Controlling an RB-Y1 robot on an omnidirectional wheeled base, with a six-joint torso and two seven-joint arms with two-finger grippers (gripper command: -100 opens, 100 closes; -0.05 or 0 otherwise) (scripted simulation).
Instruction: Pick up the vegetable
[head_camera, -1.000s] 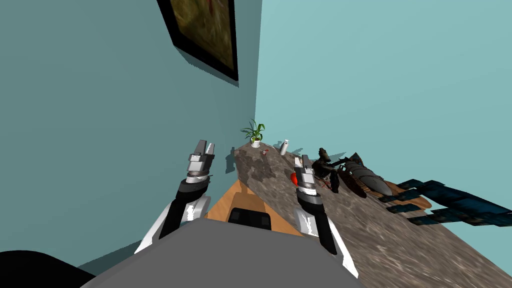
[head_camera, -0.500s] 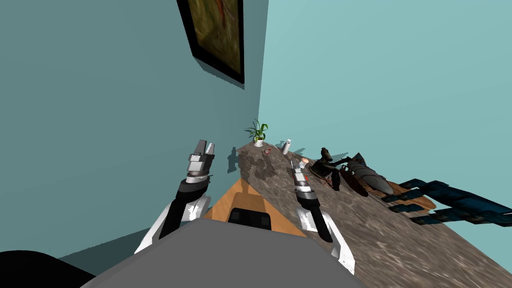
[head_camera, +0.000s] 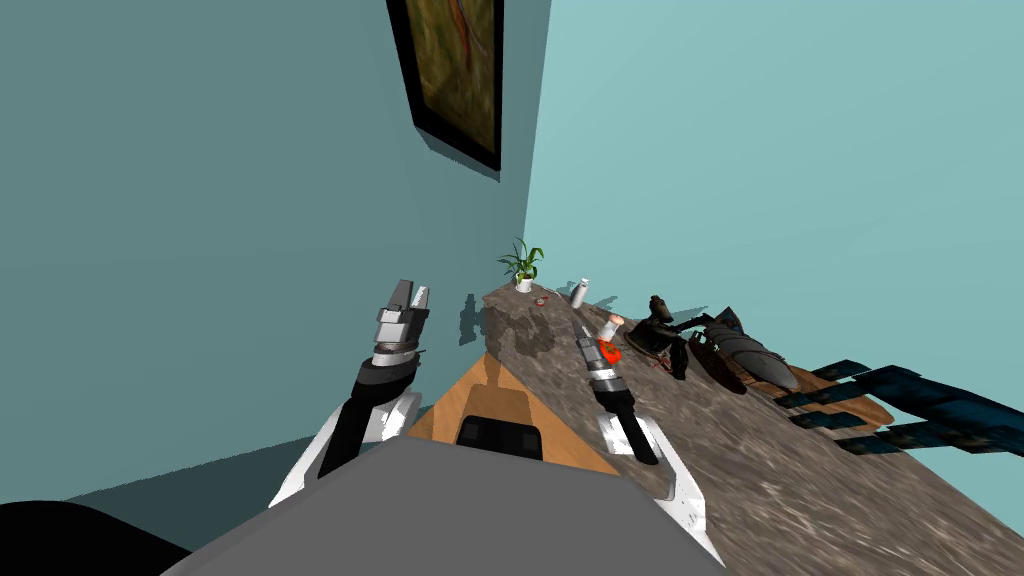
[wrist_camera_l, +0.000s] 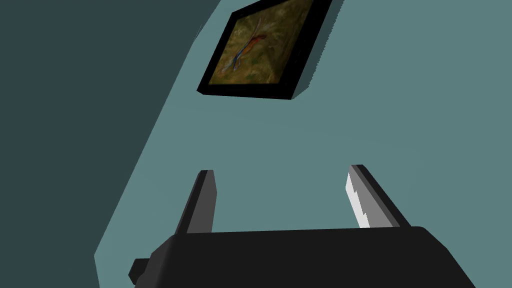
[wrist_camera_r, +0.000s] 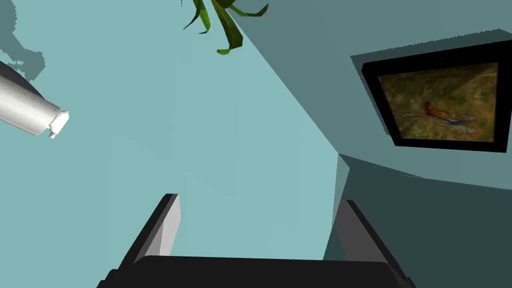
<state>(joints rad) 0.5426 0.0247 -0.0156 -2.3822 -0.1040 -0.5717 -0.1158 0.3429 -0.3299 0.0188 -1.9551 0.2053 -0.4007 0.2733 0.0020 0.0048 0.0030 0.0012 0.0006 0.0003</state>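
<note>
Right claw (wrist_camera_r: 259, 200) spread near counter (head_camera: 760, 470) edge, red vegetable (head_camera: 608, 352) just beside.

Counter (head_camera: 800, 490) mottled, stone-like, matt; panel (head_camera: 470, 400) below it smooth, wood-coloured.

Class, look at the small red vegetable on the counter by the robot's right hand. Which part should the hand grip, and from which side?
Grip the red vegetable across its rounded middle, probably from above: it looks small, round and low on the counter, with a pale thing close beyond it. The open right hand beside it aims at the wall.
</note>
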